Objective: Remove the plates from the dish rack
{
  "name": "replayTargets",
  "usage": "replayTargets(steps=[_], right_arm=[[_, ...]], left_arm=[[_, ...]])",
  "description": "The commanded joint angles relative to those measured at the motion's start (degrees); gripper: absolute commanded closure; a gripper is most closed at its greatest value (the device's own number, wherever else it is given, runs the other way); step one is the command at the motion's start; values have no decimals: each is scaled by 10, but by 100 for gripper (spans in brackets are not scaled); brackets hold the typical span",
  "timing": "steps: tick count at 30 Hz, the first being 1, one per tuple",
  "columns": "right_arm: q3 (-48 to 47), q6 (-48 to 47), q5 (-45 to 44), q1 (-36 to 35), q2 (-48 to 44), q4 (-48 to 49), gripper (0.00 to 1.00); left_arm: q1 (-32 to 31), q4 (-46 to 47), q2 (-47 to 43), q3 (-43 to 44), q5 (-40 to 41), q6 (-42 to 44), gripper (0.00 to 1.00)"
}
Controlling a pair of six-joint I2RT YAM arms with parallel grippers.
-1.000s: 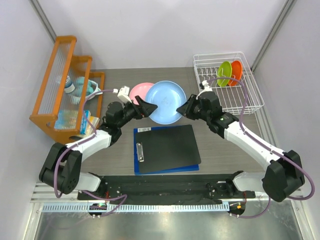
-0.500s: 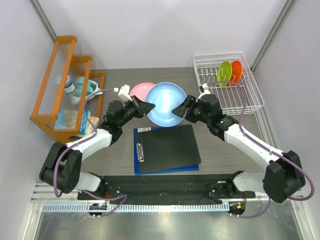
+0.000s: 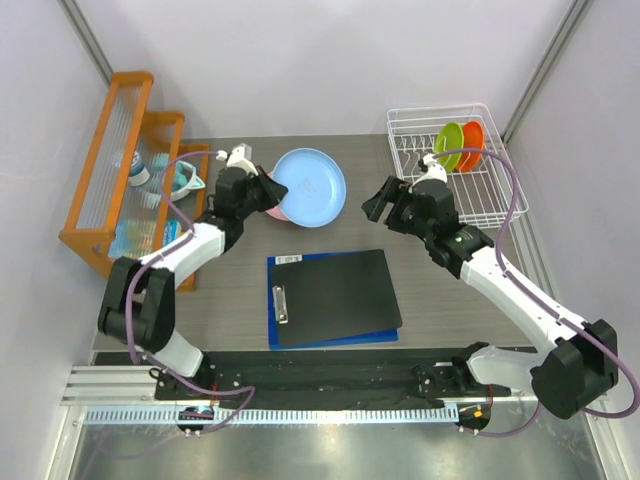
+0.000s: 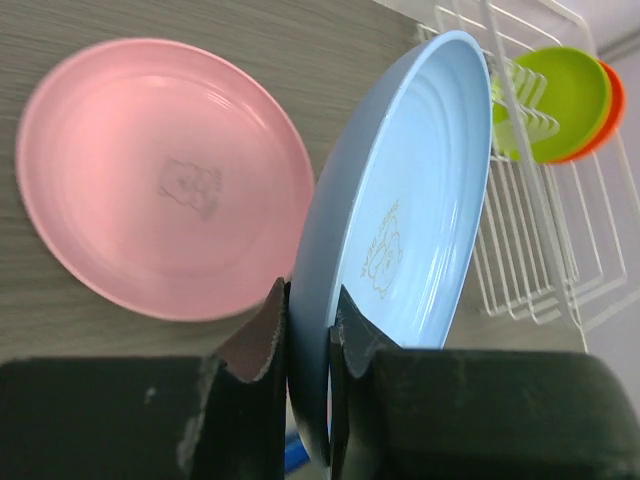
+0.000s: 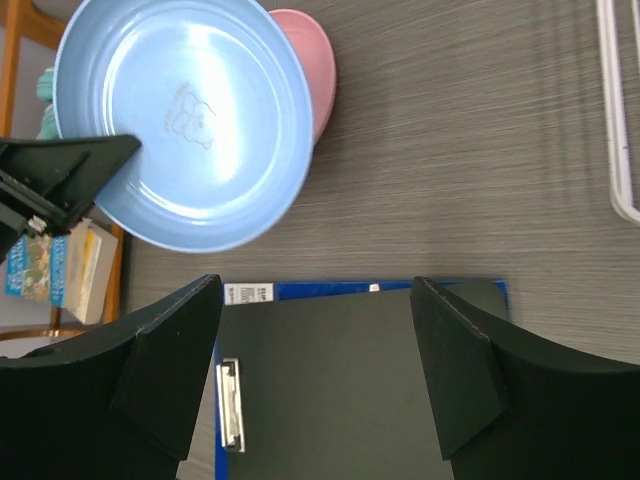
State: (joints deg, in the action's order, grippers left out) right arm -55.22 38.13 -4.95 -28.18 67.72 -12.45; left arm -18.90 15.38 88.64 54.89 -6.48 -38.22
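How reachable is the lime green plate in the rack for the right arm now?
Probably reachable, yes: the right gripper is open and empty, the dish rack sits beside that arm, and the lime green plate stands upright, its front face uncovered.

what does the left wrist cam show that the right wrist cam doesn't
Only the left wrist view: the lime green plate and the orange plate, standing on edge in the dish rack.

Only the right wrist view: the black clipboard, and the right gripper, open with nothing between its fingers.

Both: the light blue plate, pinched at its rim by the left gripper, and the pink plate lying flat.
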Motion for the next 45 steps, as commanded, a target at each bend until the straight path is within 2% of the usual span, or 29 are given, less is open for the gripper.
replayTargets(steps=[1,8,17,18,19,20,22,23,24,26,27,28,30,32,38,41,42,45], right_arm=[[-9,-24,-23,8,6,-6,18],[-7,-31,-10,21,43,0,18],[-4,-37,21,49,64,18,18],[-3,-36,27,52,65,20,18],[-2,-37,28,54,65,20,18],[-2,-37,28,55,65,22,18],[-1,-39,30,59,66,23,18],[-3,-43,30,61,66,24,18],[-5,-46,29,63,66,23,18],[-15,-58,24,74,65,19,18],[-23,-62,21,81,66,10,17],[-30,-67,-5,91,68,2,17],[-60,-88,-39,99,73,-20,17],[-104,-110,-116,103,90,-36,16],[-225,-182,-306,109,158,-71,15],[-283,-212,-351,118,196,-66,14],[-296,-218,-393,121,222,-68,14],[-341,-239,-404,150,274,-53,14]], left_arm=[[36,-12,69,77,-12,6,100],[78,8,178,145,-62,-19,100],[89,28,250,176,-80,-42,100],[90,27,254,177,-80,-41,98],[91,26,255,176,-81,-39,88],[91,27,255,174,-83,-38,73],[92,33,247,165,-80,-34,63],[92,34,244,161,-78,-32,52],[93,35,240,158,-77,-30,32],[93,29,229,153,-81,-24,22],[93,26,225,151,-81,-21,3],[93,19,213,147,-81,-19,0],[92,11,200,142,-81,-11,1],[93,-6,175,131,-74,-6,0],[68,-123,75,129,-60,43,1],[26,-152,30,115,-13,76,1],[16,-165,2,98,-20,75,1],[2,-160,-47,63,-51,60,0]])
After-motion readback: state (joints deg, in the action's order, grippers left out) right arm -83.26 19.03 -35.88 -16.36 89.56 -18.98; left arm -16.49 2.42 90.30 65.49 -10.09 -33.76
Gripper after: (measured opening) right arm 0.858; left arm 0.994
